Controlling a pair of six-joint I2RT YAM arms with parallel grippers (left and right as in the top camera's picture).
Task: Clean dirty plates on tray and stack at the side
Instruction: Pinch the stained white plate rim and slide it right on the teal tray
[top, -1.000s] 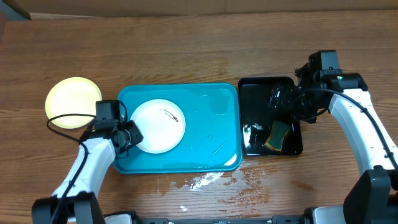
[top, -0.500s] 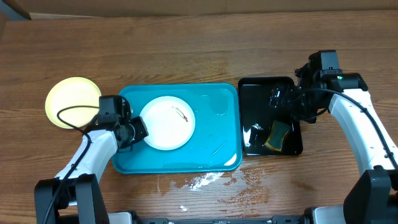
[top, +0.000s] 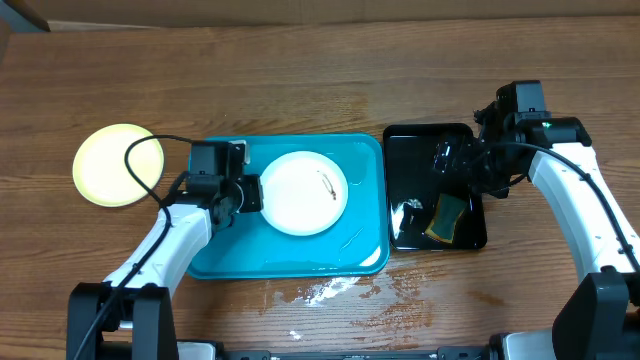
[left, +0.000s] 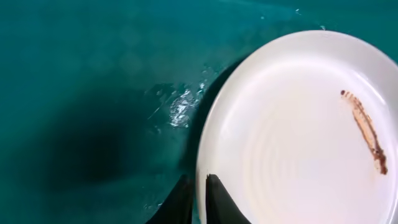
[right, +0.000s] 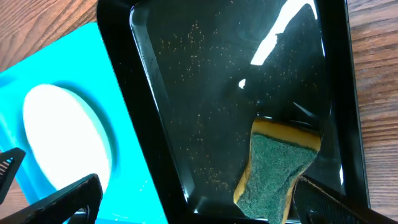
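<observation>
The left end effector (top: 250, 193), pinching the rim of the smeared white plate (top: 305, 193), has slid it from the left edge of the blue tray (top: 350, 255) to the middle, nearer the sponge (top: 447, 217) beneath the spread right end effector (top: 452, 160), so wiping probably comes next.

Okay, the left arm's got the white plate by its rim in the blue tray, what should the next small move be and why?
Probably lower the right gripper onto the sponge in the black tray and close. The left gripper pinches the plate, whose brown smear is unwiped, while the right jaws stand open and empty above the sponge.
</observation>
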